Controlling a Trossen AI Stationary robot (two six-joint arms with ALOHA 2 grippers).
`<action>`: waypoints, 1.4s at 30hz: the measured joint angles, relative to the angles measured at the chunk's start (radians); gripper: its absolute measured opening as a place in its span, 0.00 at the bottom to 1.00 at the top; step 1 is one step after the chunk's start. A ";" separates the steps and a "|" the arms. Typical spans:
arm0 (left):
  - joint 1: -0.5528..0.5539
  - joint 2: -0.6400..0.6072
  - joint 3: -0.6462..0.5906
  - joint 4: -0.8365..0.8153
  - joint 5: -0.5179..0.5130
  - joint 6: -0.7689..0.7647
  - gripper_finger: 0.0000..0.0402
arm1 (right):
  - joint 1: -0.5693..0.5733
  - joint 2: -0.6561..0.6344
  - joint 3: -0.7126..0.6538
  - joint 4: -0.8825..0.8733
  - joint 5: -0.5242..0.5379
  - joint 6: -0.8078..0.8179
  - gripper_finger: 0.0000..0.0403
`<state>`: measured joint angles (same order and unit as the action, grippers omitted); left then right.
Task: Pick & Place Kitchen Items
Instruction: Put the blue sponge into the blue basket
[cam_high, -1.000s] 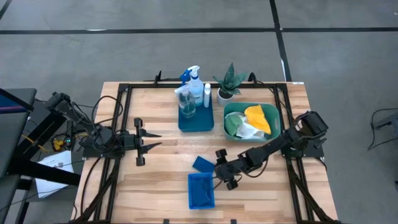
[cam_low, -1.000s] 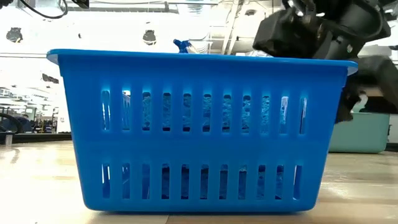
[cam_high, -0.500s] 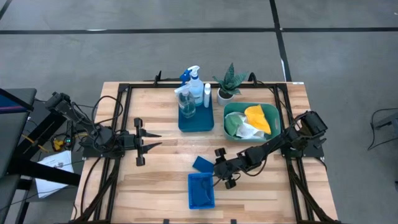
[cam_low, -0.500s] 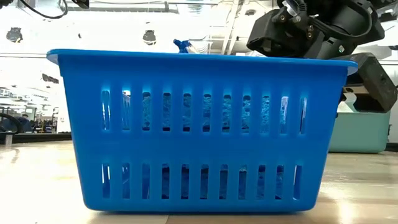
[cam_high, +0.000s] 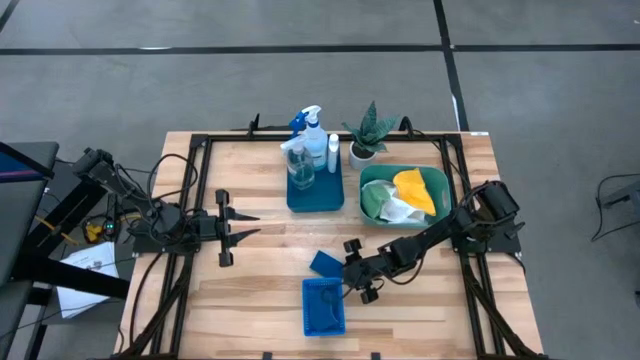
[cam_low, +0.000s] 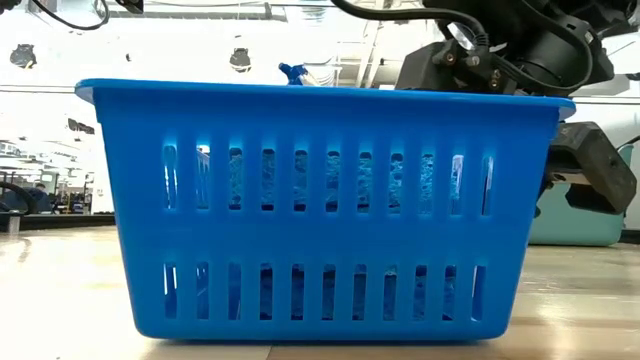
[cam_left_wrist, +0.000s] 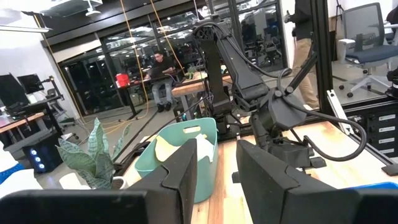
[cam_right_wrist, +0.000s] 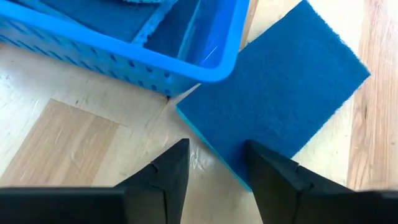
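Sponge (cam_right_wrist: 283, 93), a flat blue rectangle, lies on the table (cam_high: 260, 290) just beside the blue slotted basket (cam_high: 323, 306), at the basket's far side and touching or nearly touching its rim. In the right wrist view one corner tucks in under the basket's curved lip. It lies skewed to the basket, a corner pointing at the basket wall rather than an edge; its long axis lies at a slant to the basket. At least one more blue sponge already lies inside the basket.

Down at the sponge's near edge is the right gripper (cam_right_wrist: 214, 165), with its fingers apart and that edge between them. The step in hand looks like the reach for this sponge, with the grasp not yet made. The next move probably calls for closing the fingers on the sponge's thin edge, then lifting it clear of the lip and over the basket's wall.

Farther from the basket, the left gripper (cam_high: 243, 226) waits above the table with its fingers parted and empty. Beyond that, the blue tray (cam_high: 316, 194) holds the spray bottle (cam_high: 308, 132) and the other bottles upright. Beside it the teal tub (cam_high: 372, 212) holds yellow, white and green cloths (cam_high: 412, 190). The potted plant (cam_high: 368, 132) stands farthest back.
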<state>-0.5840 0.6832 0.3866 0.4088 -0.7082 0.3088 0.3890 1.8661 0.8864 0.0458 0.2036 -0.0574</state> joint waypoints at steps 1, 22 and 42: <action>0.000 0.000 0.000 0.000 0.000 0.000 0.27 | -0.002 -0.001 0.000 0.000 -0.001 0.000 0.37; 0.000 0.000 0.000 0.000 0.000 0.000 0.27 | -0.005 -0.028 0.033 -0.173 0.013 0.011 0.02; 0.000 0.000 0.000 0.003 0.007 0.000 0.27 | 0.122 -0.248 0.102 -0.583 0.218 0.406 0.00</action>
<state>-0.5838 0.6834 0.3866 0.4116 -0.7013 0.3088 0.5113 1.6177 0.9882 -0.5371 0.4211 0.3481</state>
